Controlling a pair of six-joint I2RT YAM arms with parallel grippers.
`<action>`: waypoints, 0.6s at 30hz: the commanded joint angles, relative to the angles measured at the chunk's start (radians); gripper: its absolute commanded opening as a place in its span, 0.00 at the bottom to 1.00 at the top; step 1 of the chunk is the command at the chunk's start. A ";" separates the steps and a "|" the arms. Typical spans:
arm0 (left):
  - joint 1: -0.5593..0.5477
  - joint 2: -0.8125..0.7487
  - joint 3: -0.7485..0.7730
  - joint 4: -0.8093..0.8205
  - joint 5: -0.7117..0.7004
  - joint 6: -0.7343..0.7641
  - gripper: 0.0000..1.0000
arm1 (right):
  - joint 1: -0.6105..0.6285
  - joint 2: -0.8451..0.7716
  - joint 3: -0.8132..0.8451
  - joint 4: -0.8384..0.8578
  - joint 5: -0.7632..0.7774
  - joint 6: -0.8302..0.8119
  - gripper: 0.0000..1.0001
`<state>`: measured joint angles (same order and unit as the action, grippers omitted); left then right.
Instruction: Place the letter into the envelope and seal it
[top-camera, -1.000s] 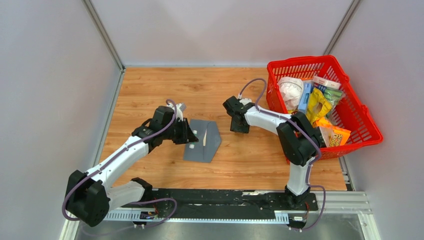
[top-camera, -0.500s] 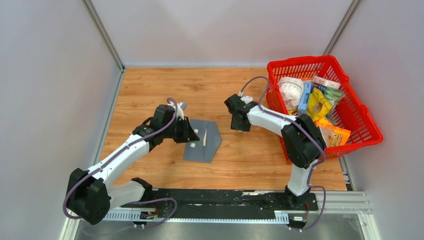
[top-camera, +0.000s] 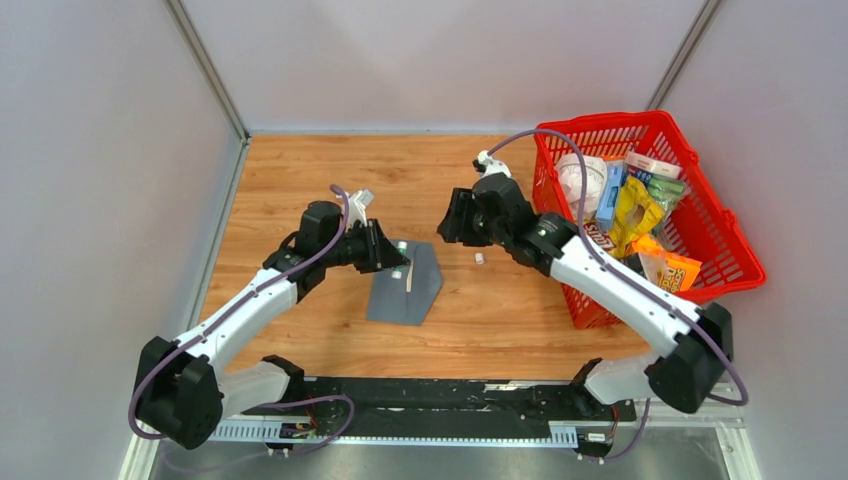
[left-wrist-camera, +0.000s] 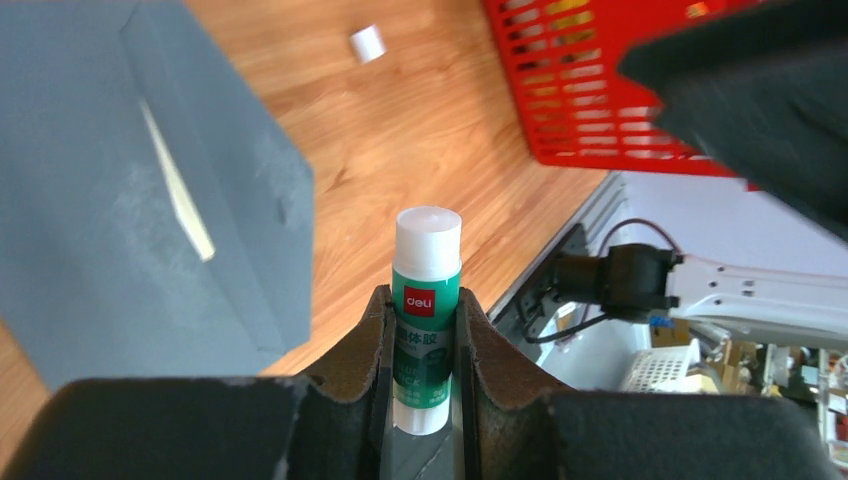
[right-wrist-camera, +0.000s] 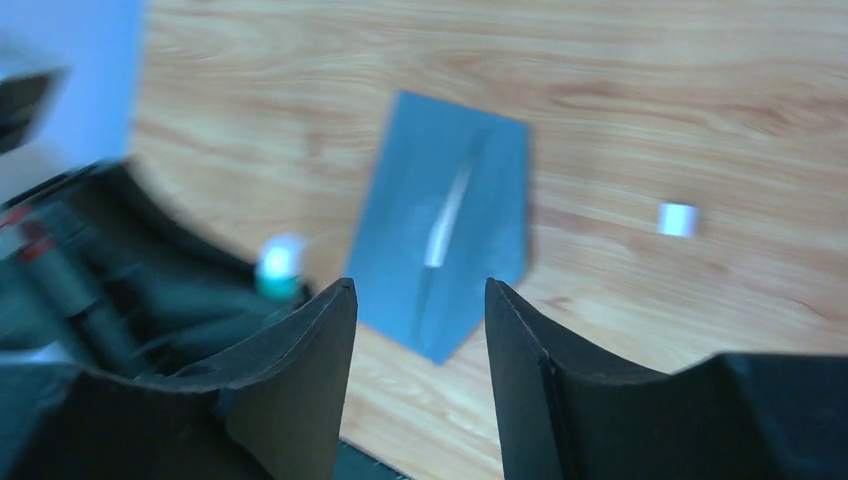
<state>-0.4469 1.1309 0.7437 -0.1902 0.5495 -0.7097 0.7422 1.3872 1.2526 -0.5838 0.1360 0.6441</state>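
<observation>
The left end effector (left-wrist-camera: 425, 300) is clenched on a green glue stick (left-wrist-camera: 427, 245) with its white tip bare. A small white cap (top-camera: 479, 258) lies on the table (top-camera: 300, 170), right of centre. The right end effector (right-wrist-camera: 420, 300) is released and empty, up and right of the envelope (top-camera: 400, 295), which lies flat at centre. The letter (left-wrist-camera: 178, 190) shows only as a pale sliver at its opening. Nothing pins the envelope, so a glue stroke could drag it, smear the letter, or tilt the stick in the grip

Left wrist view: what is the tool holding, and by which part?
The left tool grips a glue stick by its green labelled body; the white end pokes out beyond the fingers.
</observation>
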 joint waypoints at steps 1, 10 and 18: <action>0.010 -0.010 -0.010 0.261 0.115 -0.073 0.00 | 0.057 -0.114 -0.048 0.157 -0.110 -0.046 0.54; 0.010 -0.062 -0.004 0.413 0.005 -0.192 0.00 | 0.235 -0.165 -0.050 0.231 0.054 -0.145 0.55; 0.005 -0.155 0.062 0.273 -0.178 -0.281 0.00 | 0.310 -0.080 0.033 0.223 0.249 -0.222 0.54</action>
<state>-0.4416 1.0161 0.7368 0.1135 0.4717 -0.9310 1.0271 1.2633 1.2083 -0.3920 0.2340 0.4950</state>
